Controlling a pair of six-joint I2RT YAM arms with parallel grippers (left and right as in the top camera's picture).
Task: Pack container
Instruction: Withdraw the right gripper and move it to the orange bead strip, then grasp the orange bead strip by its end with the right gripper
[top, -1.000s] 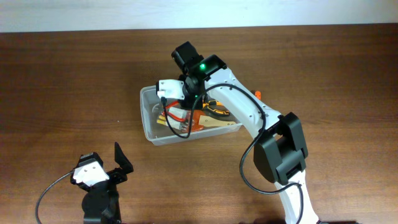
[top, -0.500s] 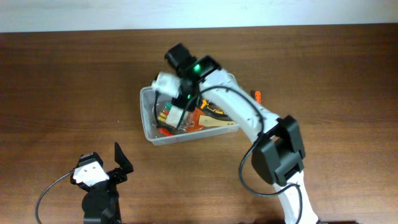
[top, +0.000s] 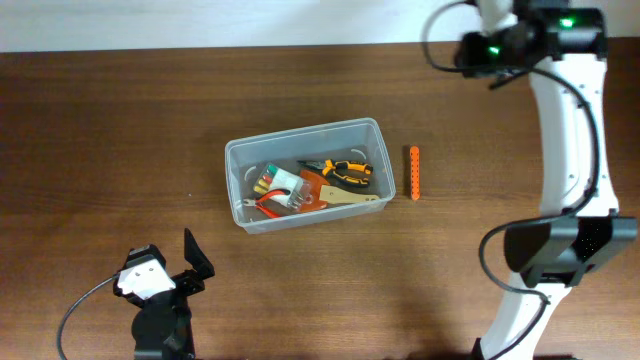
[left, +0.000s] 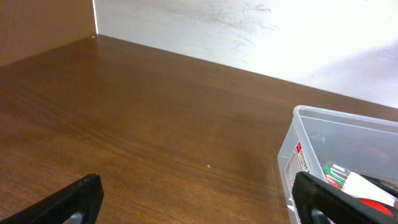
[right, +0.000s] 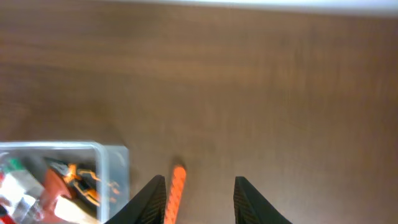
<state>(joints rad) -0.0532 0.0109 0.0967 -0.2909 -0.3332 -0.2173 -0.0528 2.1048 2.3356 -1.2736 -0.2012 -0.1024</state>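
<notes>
The clear plastic container sits mid-table and holds orange-black pliers, red-handled pliers, a wooden spatula and a small clear box of coloured bits. It also shows in the left wrist view and the right wrist view. An orange ridged stick lies on the table just right of the container, also seen in the right wrist view. My right gripper is open and empty, high above the stick near the table's back right. My left gripper is open and empty at the front left.
The table's back edge meets a white wall. Bare wood surrounds the container on all sides. My right arm runs down the right side of the table.
My right gripper opened partway, lifted out of the container and swung far to the back right. The left arm has not moved.
</notes>
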